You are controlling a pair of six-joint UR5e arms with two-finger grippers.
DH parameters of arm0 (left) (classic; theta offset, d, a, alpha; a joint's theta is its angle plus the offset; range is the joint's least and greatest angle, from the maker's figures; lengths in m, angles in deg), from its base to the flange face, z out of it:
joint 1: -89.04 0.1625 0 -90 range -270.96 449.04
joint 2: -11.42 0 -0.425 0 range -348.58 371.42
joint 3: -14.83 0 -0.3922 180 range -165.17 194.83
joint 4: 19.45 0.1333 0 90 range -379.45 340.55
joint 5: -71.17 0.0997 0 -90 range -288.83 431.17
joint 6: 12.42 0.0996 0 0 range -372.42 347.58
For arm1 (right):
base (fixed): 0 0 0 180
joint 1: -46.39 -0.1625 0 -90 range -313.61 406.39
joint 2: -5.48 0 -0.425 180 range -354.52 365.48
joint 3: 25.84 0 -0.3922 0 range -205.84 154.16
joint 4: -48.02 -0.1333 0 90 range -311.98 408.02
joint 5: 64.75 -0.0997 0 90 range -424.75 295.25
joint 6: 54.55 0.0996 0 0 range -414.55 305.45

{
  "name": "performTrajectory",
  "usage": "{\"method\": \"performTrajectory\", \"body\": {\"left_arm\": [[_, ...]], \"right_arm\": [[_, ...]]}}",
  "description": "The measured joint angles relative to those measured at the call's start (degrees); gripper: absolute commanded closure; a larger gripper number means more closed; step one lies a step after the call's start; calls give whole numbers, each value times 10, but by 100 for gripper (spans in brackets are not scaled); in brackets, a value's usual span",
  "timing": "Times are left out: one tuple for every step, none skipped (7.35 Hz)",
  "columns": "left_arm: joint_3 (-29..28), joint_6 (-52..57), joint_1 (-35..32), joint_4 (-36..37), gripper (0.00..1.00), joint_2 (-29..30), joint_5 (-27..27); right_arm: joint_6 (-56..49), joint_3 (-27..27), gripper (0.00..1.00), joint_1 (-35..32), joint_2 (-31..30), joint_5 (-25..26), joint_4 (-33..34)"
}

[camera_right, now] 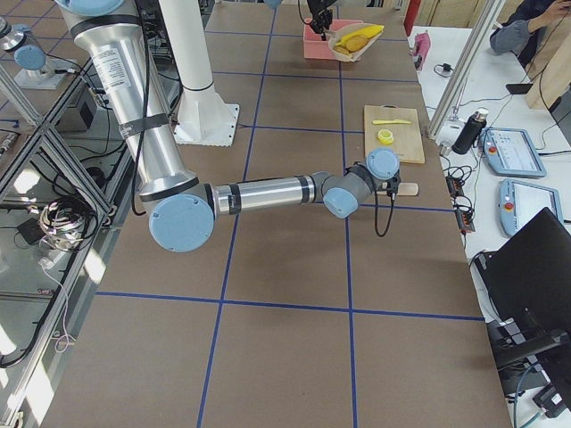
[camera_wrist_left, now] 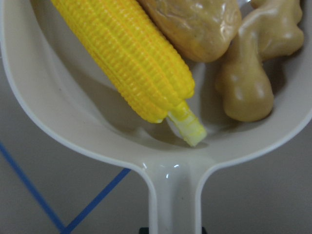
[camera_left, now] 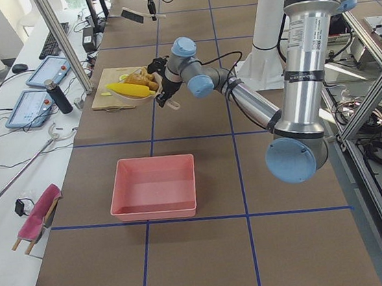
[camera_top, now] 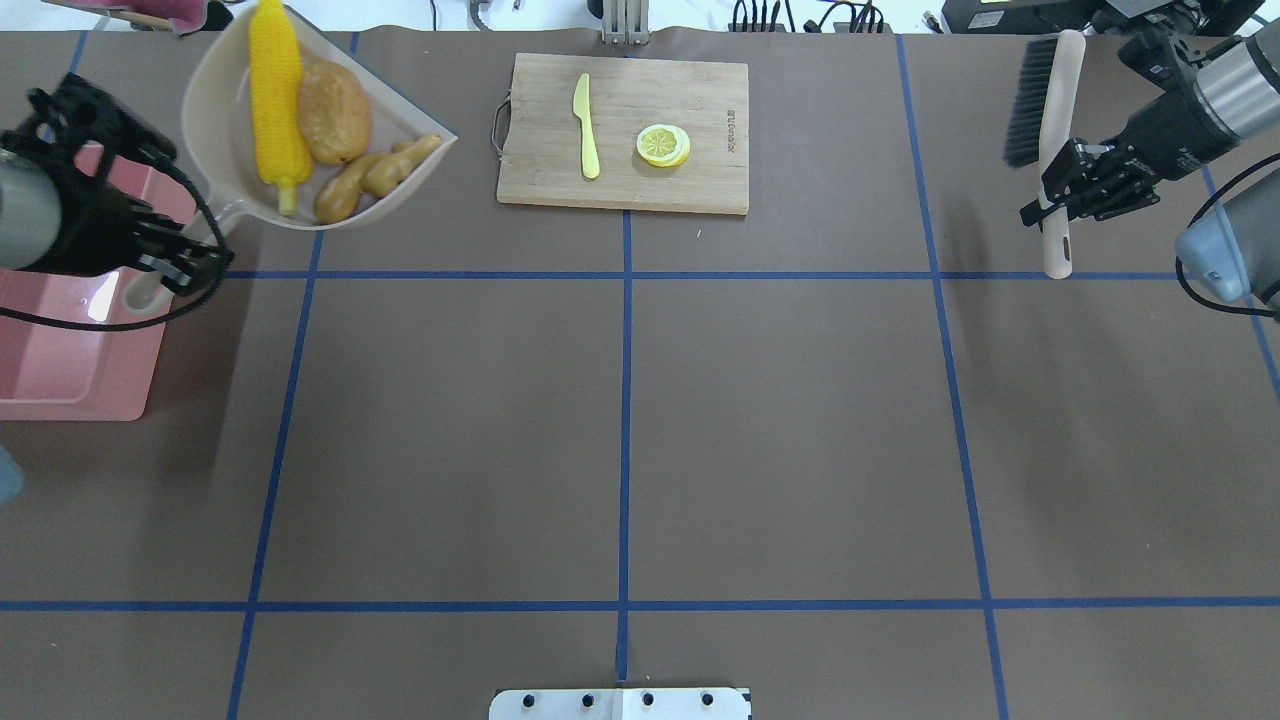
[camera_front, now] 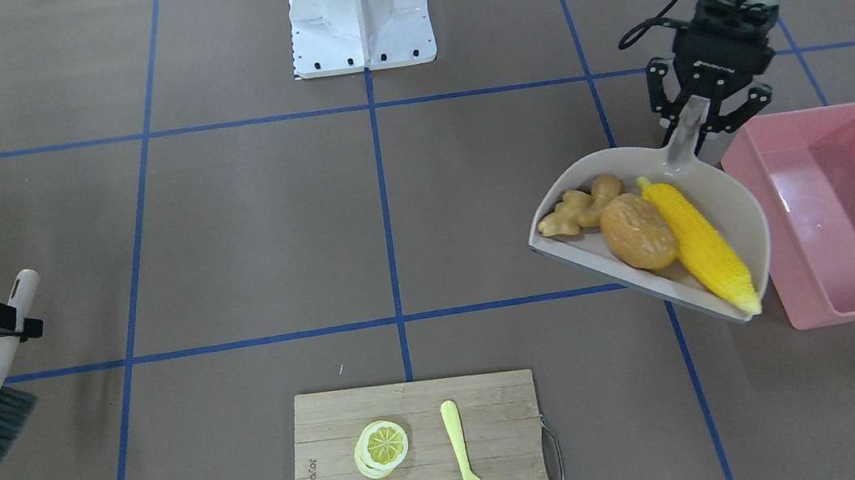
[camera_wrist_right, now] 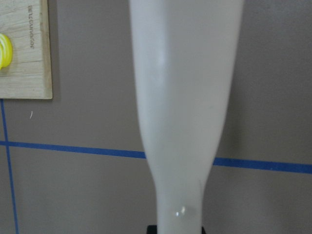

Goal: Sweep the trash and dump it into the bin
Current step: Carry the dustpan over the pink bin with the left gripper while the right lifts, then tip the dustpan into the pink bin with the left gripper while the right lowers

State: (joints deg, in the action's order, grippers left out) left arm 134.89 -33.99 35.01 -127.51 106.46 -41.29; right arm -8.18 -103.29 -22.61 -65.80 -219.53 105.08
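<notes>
My left gripper [camera_front: 694, 121] is shut on the handle of a beige dustpan [camera_front: 735, 206] and holds it raised beside the pink bin [camera_front: 841, 222]. In the pan lie the yellow corn cob [camera_front: 697, 243], the tan ginger root [camera_front: 579, 209] and the golden-brown potato-like lump [camera_front: 636, 232]. The left wrist view shows the corn [camera_wrist_left: 126, 58], the lump [camera_wrist_left: 195, 24] and the ginger [camera_wrist_left: 253, 68] up close. The bin's inside looks empty. My right gripper [camera_top: 1060, 190] is shut on the handle of a brush [camera_top: 1055, 120] at the far right.
A wooden cutting board [camera_front: 416, 413] lies at the table's far edge, with a lemon slice [camera_front: 382, 446] and a yellow-green knife [camera_front: 463, 464] on it. The robot's white base [camera_front: 359, 16] stands at the middle of the near edge. Blue tape lines cross the brown table.
</notes>
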Motion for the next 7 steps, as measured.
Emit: {"method": "performTrajectory", "body": {"left_arm": [[3, 2, -46, -2, 100, -29, -49], [4, 5, -92, -8, 100, -58, -100], [5, 8, -137, -18, 100, -89, -154], [5, 17, -184, -33, 100, -128, -214], [4, 44, -230, -44, 100, -172, -268], [1, 101, -276, -47, 100, -217, -308], [-6, 172, -319, -45, 100, -256, -337]], "right_arm": [[-13, -1, 100, -1, -4, 3, 22], [-19, -13, 100, -2, -5, 2, 66], [-20, -46, 100, 1, -6, -1, 137], [-21, -95, 100, 9, -5, 0, 228], [-21, -138, 100, 15, -5, 9, 303], [-26, -163, 100, 22, -6, 28, 345], [-45, -174, 100, 31, -8, 56, 371]]}}
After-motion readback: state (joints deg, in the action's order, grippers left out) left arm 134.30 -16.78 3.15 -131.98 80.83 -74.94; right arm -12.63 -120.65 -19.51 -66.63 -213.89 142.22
